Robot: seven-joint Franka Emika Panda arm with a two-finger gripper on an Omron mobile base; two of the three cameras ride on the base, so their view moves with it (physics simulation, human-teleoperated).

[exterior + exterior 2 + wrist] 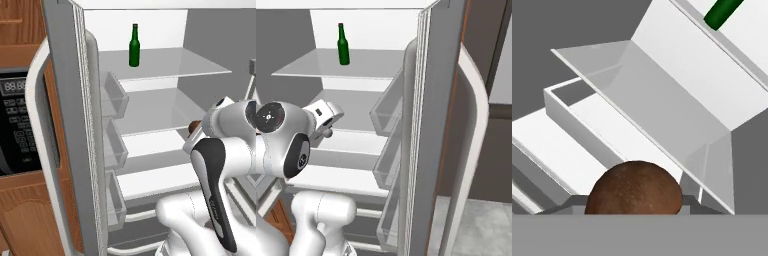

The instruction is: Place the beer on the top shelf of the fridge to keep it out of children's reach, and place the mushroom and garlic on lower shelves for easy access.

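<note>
Here, the fridge is seen with its door swung open, and the beer is stood upright on the top shelf, about midway between the shelf's front and rear edges and left of its middle as seen from the left base view. In the right base view the same bottle is found about halfway back on that panel. In the hand view only the bottle's dark green lower part is caught at the upper right corner.

The mushroom is held by the end effector, which is clenched on it; the brown cap is seen bulging up at the bottom of the hand view, directly ahead of the camera. In the left base view a small part of the brown cap is glimpsed at the wrist, just off the front right corner of one of the lower shelves. Whether the mushroom is touching that shelf cannot be told. The beer is well apart from the end effector, one shelf level higher and farther back.

Clear door bins are stacked down the inside of the open door.
</note>
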